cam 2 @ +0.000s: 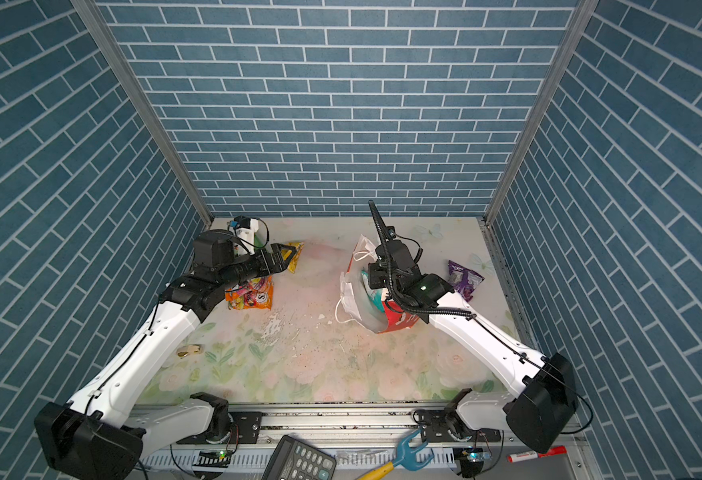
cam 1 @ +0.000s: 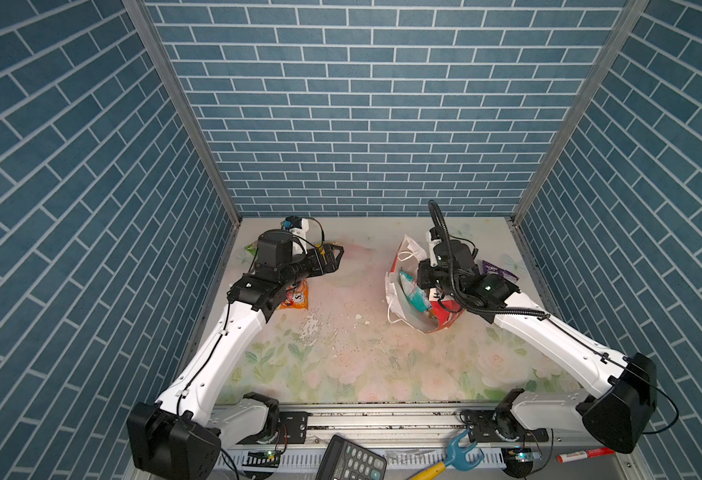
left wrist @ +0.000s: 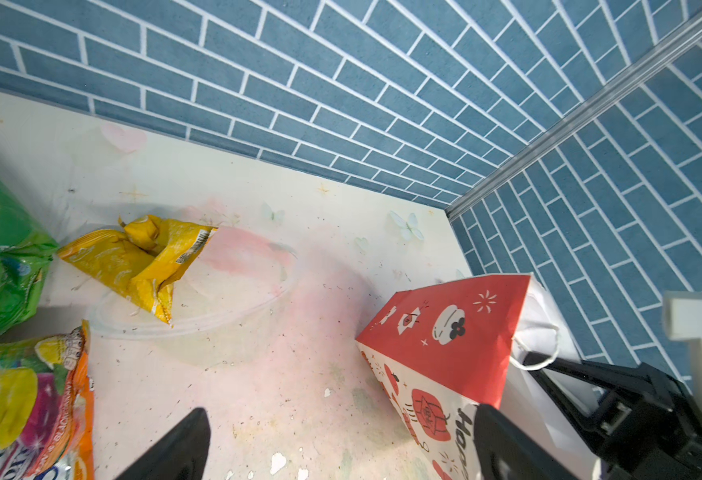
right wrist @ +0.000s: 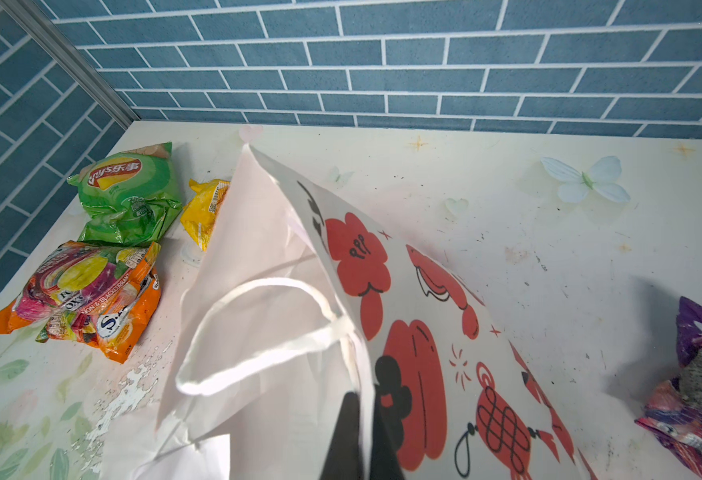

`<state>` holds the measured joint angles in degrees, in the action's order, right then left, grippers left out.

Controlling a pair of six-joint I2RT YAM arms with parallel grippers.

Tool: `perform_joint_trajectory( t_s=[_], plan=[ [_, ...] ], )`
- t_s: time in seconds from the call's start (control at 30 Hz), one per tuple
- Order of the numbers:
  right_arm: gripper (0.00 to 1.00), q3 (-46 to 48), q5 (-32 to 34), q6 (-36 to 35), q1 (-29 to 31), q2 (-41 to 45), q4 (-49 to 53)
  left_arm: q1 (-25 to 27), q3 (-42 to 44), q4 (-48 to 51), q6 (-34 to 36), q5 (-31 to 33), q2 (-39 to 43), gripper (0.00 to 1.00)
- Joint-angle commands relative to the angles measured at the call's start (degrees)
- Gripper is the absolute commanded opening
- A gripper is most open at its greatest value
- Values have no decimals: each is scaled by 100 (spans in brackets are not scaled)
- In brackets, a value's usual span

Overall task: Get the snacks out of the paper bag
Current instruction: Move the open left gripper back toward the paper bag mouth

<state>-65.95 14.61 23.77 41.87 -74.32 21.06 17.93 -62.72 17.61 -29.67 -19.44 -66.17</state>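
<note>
While the right gripper (right wrist: pixel 362 401) has its fingers pressed together on the rim of the tall white paper carrier bag (right wrist: pixel 420 299) with red cartoon prints, the bag sits tilted on the right half of the floral-printed bench (cam 1: pixel 362 357), its mouth gaping open in both top views. A teal-and-white foil packet (cam 1: pixel 413 293) lies inside that mouth, not yet out of the bag, and a white cord handle (right wrist: pixel 258 332) loops just beside the clamped fingers. The left gripper (cam 1: pixel 336 259) hangs over the far left part of the bench with its fingers spread wide and nothing between them, close to a crumpled yellow foil packet (left wrist: pixel 141 257). Just beside the yellow one, nearer the left wall, lies a green crinkly chip packet (right wrist: pixel 129 199), and on the near side of it lies one crumpled orange foil candy packet. A purple foil packet (cam 2: pixel 463 278) rests on the bench to the right of the bag, apart from it and near the right wall. Flecks of peeled white coating (cam 1: pixel 312 326) mark the bench between the two arms.
</note>
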Motion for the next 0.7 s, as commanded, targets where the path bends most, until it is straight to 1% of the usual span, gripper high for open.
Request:
perform_joint_trajectory(
  t_s=[0.0,0.13,0.27,0.47,0.67],
  plan=[
    [0,-137,-107,216,-30,130,144,250,-226,263,166,59,42,100],
    [0,-196,-210,177,-37,120,148,612,-354,440,318,371,96,99],
    [0,-328,-295,53,-38,78,289,875,-406,529,397,551,217,100],
    [0,-374,-447,-137,-38,67,415,1275,-413,653,503,625,493,98],
    [0,-405,-561,-328,-49,53,501,1618,-293,555,682,512,659,95]
  ],
)
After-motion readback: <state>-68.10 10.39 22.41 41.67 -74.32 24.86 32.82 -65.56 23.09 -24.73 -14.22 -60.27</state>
